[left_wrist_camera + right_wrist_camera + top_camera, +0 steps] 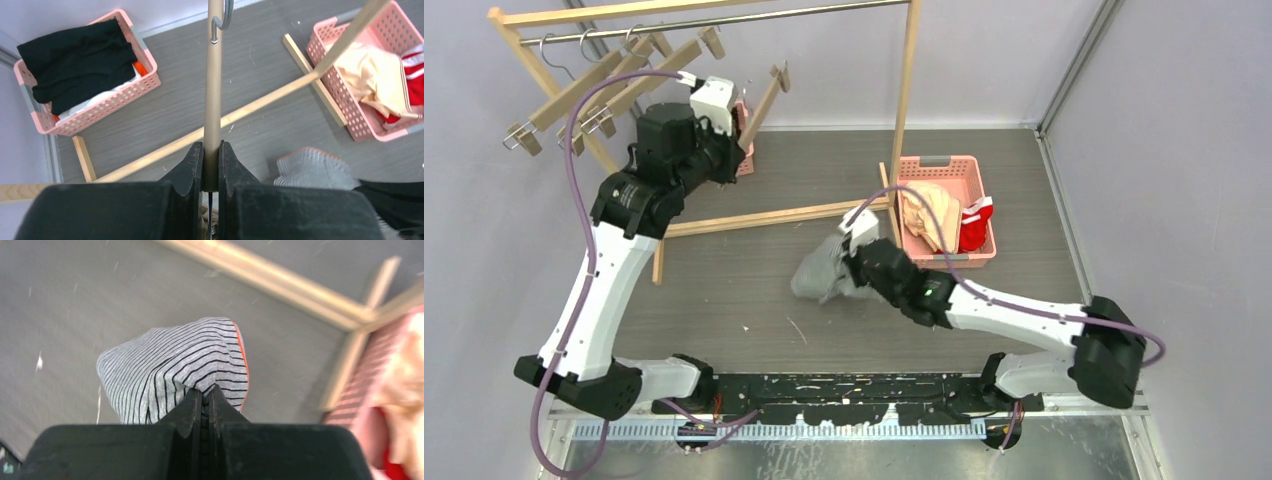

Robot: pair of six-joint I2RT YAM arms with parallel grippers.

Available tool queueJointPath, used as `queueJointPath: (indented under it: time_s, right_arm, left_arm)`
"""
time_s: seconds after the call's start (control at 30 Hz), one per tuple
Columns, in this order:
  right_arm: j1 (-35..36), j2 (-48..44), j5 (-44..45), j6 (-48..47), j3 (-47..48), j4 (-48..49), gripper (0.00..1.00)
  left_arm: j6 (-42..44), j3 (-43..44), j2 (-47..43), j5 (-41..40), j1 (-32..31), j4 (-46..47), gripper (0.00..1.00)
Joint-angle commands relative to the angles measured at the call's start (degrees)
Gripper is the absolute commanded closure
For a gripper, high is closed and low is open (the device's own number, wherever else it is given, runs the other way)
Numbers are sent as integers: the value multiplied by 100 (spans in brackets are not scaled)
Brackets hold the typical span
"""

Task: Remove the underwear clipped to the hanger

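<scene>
Right end effector [205, 392] clamped on grey striped briefs [165, 365], left end effector [211, 147] gripping hanger [215, 75]

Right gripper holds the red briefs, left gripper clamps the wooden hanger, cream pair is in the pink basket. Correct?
Wrong on one point: the right gripper holds the grey striped briefs, as the right wrist view shows. The left gripper does clamp the wooden hanger, and the cream pair is in the pink basket.
</scene>
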Motion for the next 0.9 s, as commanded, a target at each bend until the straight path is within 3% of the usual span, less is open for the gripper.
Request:
queueJointPath:
  time_s: [0.0, 0.2, 0.43, 0.87]
  right_arm:
    - [-773, -755, 966, -132, 524, -74, 99]
    - [-2148, -1325, 882, -240, 569, 126, 99]
    - [-3278, -1134, 523, -349, 804, 577, 99]
    - [-4259, 138, -24, -76, 664, 1319, 99]
  left_arm:
    - [47, 563, 354, 432, 316, 202, 100]
    - [91, 1058, 654, 658, 550, 175, 100]
    - [65, 1348, 748, 844, 587, 320, 100]
    - [205, 1397, 163, 687, 582, 815, 100]
